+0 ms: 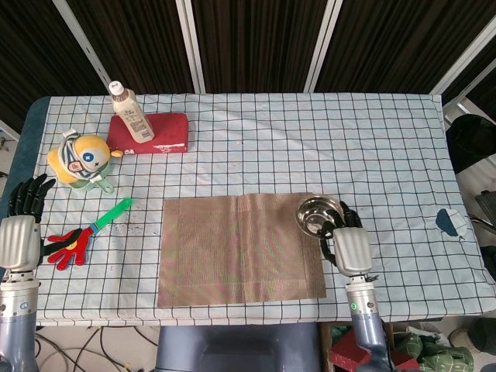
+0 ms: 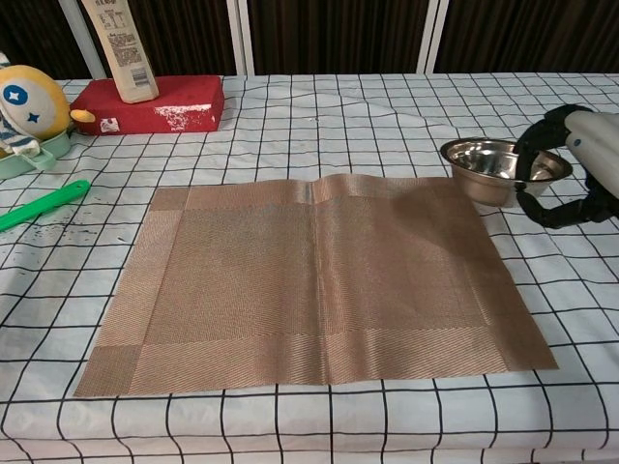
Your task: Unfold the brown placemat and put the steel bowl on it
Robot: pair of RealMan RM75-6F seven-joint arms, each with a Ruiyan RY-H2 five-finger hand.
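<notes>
The brown placemat (image 1: pixel 240 248) (image 2: pixel 314 280) lies unfolded and flat near the table's front edge. My right hand (image 1: pixel 349 244) (image 2: pixel 571 164) grips the steel bowl (image 1: pixel 316 214) (image 2: pixel 493 166) by its right rim and holds it lifted over the placemat's far right corner. My left hand (image 1: pixel 22 225) is at the table's left edge, fingers spread, holding nothing; the chest view does not show it.
A red block (image 1: pixel 151 133) with a bottle (image 1: pixel 130 112) on it stands at the back left. A yellow toy (image 1: pixel 81 159), a green stick (image 1: pixel 112 215) and a red toy hand (image 1: pixel 68 246) lie on the left. A dark blue object (image 1: pixel 449 221) sits at the right edge.
</notes>
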